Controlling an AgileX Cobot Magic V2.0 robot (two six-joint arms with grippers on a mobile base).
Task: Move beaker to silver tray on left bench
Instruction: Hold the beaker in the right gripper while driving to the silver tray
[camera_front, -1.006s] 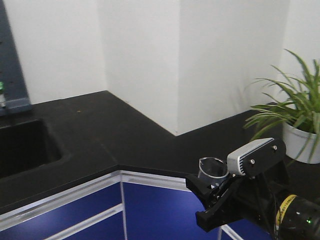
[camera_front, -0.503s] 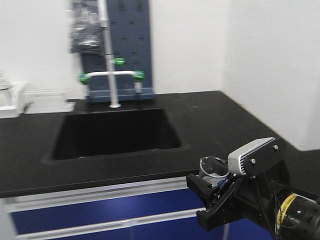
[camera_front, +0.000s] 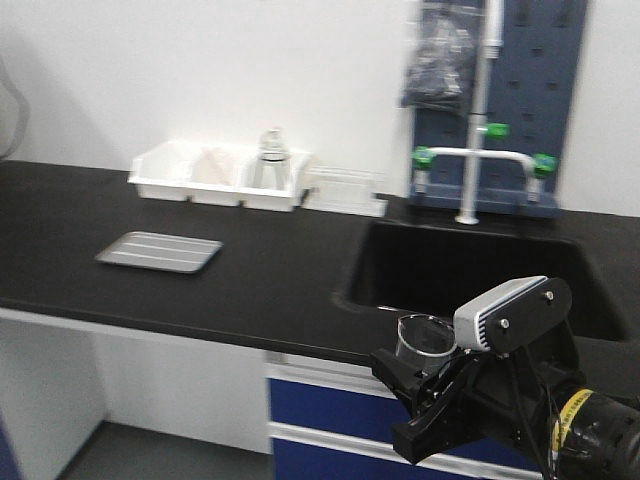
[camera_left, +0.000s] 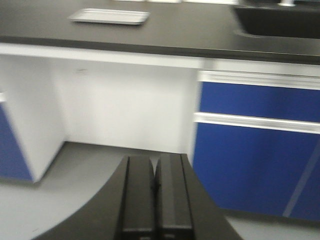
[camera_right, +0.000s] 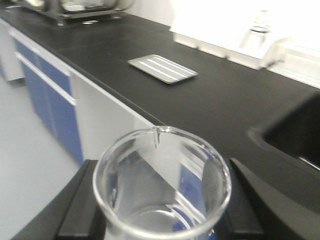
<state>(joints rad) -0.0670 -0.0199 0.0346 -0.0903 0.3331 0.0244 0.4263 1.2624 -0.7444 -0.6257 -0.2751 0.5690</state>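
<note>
The clear glass beaker (camera_front: 425, 338) stands upright between the black fingers of my right gripper (camera_front: 420, 378), which is shut on it in front of the left bench (camera_front: 270, 285), off its front edge near the sink. In the right wrist view the beaker (camera_right: 162, 185) fills the foreground, a finger (camera_right: 80, 205) on each side. The silver tray (camera_front: 158, 250) lies flat on the worktop far to the left, and it also shows as the ridged tray (camera_right: 162, 68) and the tray (camera_left: 109, 16). My left gripper (camera_left: 155, 167) is shut on nothing, low before the cabinet fronts.
A black sink (camera_front: 470, 275) with a white faucet (camera_front: 470, 150) is set into the bench right of the tray. White bins (camera_front: 215, 175) holding glassware line the back wall. Blue cabinet fronts (camera_left: 255, 145) and a white panel (camera_left: 125, 100) sit under the worktop.
The front view has swung left along the bench, from the corner with a plant, past the sink, to the tray and bins. The beaker stays held in my right gripper.
</note>
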